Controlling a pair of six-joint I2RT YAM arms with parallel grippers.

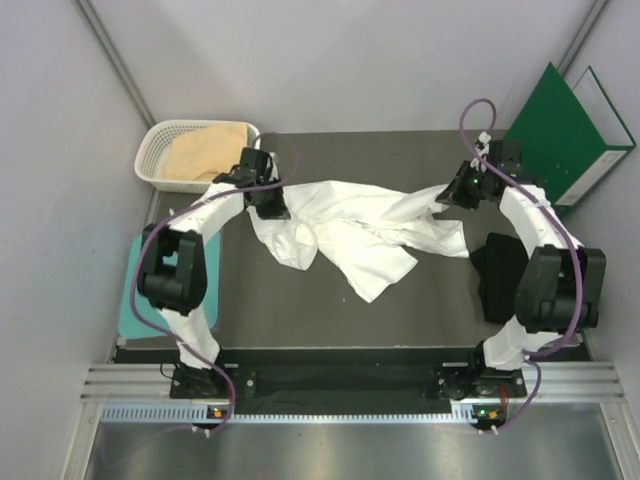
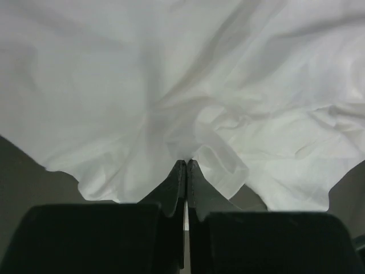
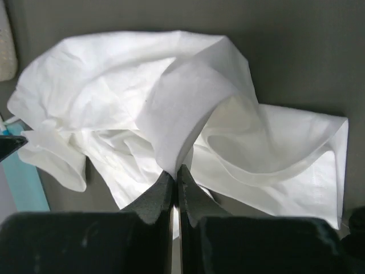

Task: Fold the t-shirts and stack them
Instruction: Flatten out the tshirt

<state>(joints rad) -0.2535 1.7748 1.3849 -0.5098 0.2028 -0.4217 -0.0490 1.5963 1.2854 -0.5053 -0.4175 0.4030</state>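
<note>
The white t-shirt (image 1: pixel 360 230) lies crumpled over the middle of the dark table; no print shows. My left gripper (image 1: pixel 272 207) is shut on its left edge, the cloth (image 2: pixel 182 85) pinched at the fingertips (image 2: pixel 186 164). My right gripper (image 1: pixel 447 197) is shut on its right edge, a fold (image 3: pixel 188 103) caught at the tips (image 3: pixel 176 170). The tan-peach t-shirt (image 1: pixel 205 152) lies in the white basket (image 1: pixel 155 145) at the back left. The black t-shirt (image 1: pixel 497 275) lies on the table under my right arm.
A green binder (image 1: pixel 565 135) leans at the back right. A teal board (image 1: pixel 135 300) lies at the table's left edge, under my left arm. Grey walls close in on both sides and the back.
</note>
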